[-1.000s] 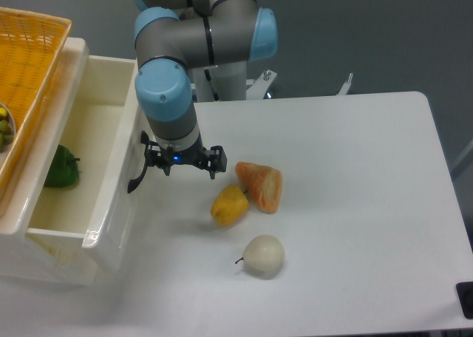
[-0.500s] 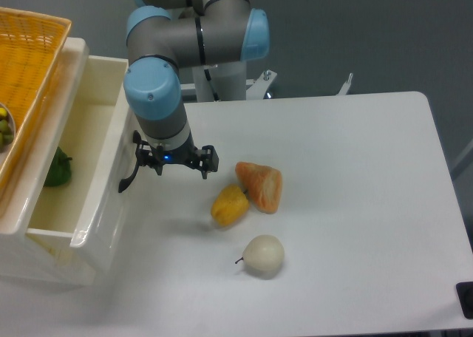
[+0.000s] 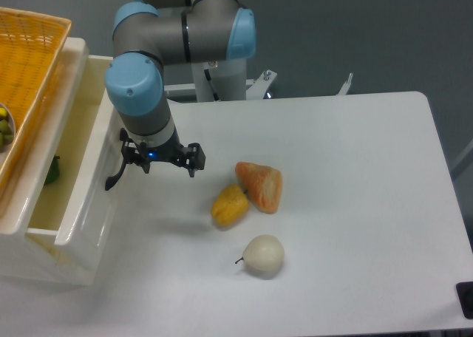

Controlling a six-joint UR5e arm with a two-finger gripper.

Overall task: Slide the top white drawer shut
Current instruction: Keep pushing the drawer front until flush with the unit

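Camera view: fixed, looking down over the table (image 3: 355,204).
Drawer: top white drawer (image 3: 85,204) sitting at the left edge, partly open; something green (image 3: 52,171) is showing inside.
Handle: curved black handle (image 3: 114,178) is jutting from the drawer front.
Gripper: gripper (image 3: 159,158) is pressing at the drawer front beside the handle, fingers spread, holding nothing; likely placed there to push.
Basket: orange woven basket (image 3: 26,71) is resting above the drawer.
Clutter: orange piece (image 3: 260,185), yellow fruit (image 3: 230,205) and pale pear (image 3: 264,255) are lying well clear of the push path.
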